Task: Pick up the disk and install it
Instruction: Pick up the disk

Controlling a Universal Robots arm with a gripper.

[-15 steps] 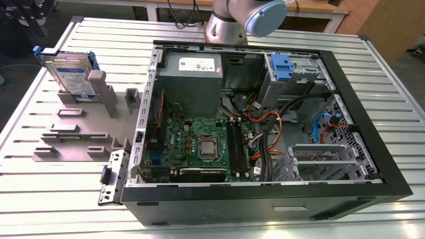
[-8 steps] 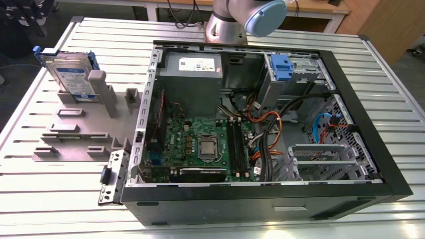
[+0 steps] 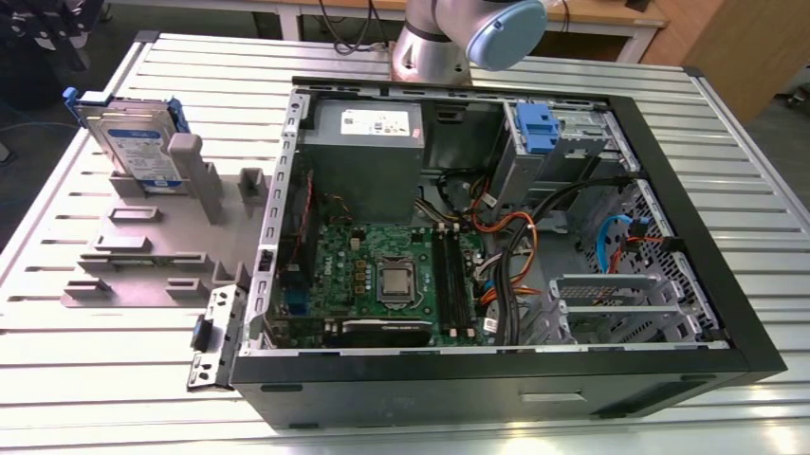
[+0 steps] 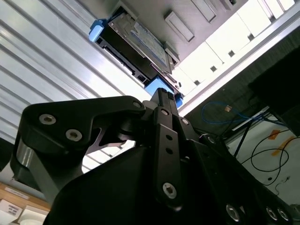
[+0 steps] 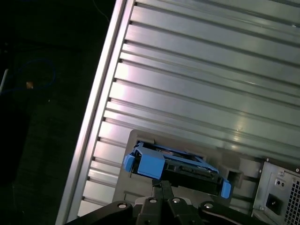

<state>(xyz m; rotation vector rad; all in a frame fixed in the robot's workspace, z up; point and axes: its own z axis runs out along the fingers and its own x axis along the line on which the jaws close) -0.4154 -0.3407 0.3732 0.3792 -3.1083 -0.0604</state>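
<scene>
Slatted table [image 3: 101, 379]: disk [image 3: 133, 142] propped on edge in grey stand [image 3: 139, 256] (leaves top edge free for grasp, I reckon), beside case [image 3: 506, 389]. Gripper [image 5: 161, 186] aimed at it, apart, fingers together, empty.

No legible text on the disk [image 3: 132, 142] label or on the white sticker [image 3: 376, 121] of the grey box [image 3: 367, 166].
</scene>
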